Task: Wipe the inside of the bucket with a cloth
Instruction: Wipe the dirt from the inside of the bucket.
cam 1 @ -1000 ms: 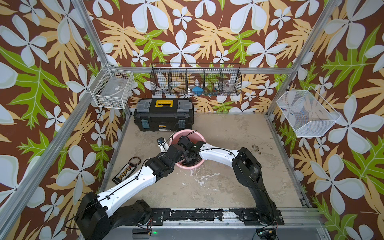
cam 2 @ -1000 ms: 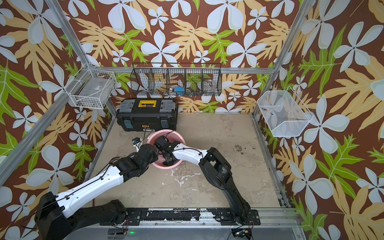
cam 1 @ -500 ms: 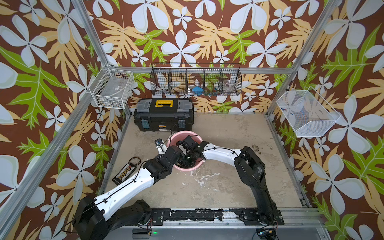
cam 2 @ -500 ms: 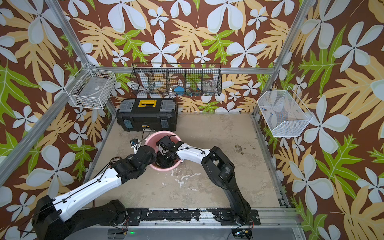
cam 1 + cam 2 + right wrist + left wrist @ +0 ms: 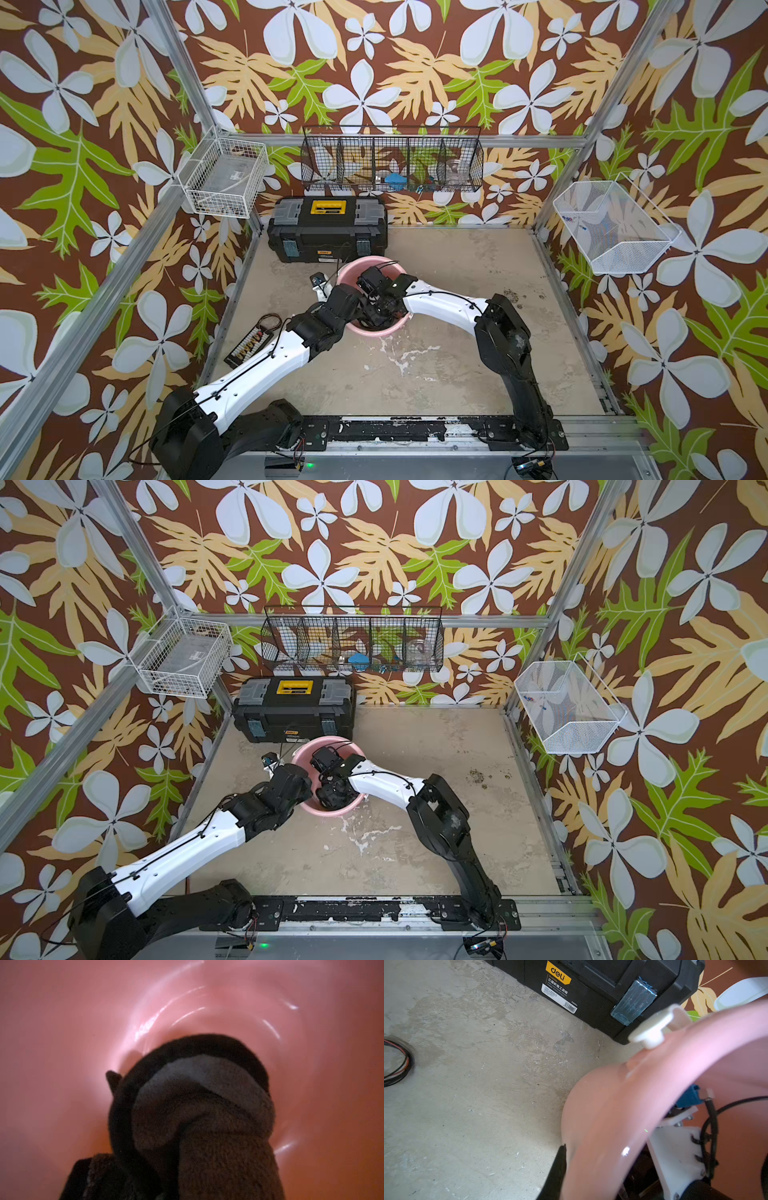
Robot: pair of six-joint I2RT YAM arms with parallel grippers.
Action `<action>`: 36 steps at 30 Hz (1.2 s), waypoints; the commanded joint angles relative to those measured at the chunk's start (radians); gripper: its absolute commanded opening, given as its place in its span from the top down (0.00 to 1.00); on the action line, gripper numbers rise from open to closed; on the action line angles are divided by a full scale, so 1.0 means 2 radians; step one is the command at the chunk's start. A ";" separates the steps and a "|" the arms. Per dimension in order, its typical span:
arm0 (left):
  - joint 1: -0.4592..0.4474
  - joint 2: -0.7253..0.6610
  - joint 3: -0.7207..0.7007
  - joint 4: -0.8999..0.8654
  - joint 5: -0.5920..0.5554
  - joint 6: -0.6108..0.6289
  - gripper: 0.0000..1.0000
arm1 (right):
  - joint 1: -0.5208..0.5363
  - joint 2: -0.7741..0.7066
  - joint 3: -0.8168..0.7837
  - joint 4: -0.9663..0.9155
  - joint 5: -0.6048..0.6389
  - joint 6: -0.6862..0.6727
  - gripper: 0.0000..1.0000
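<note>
Two grippers are working at the pink bucket (image 5: pixel 386 330), which is sitting just in front of the black toolbox (image 5: pixel 328 235). Left gripper (image 5: pixel 306 789) is pinching the bucket's left rim, closed on it. Right gripper (image 5: pixel 332 795) is reaching inside, clamped on the dark cloth (image 5: pixel 207 1115), which is bunching near the floor. Bare tabletop (image 5: pixel 457 291) is lying open to the right.

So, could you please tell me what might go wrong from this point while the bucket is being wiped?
1. The left claw pinches only the rim of the bucket; a firm push from the right claw could twist it loose or tip it.
2. The cloth is bunched at the right claw, so it may miss parts of the wall.
3. The toolbox stands close behind; the bucket could be shoved against it.
</note>
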 commanded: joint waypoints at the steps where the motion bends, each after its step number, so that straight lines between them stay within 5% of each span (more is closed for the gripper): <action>1: 0.002 0.011 0.009 0.023 -0.009 -0.002 1.00 | 0.003 0.015 0.014 -0.033 0.027 0.008 1.00; 16: 0.003 0.023 0.025 0.000 -0.038 -0.001 1.00 | 0.003 0.025 0.085 -0.091 0.186 0.025 1.00; 36: 0.002 0.034 0.019 0.007 -0.034 -0.005 1.00 | -0.007 -0.047 0.087 -0.124 0.227 0.028 1.00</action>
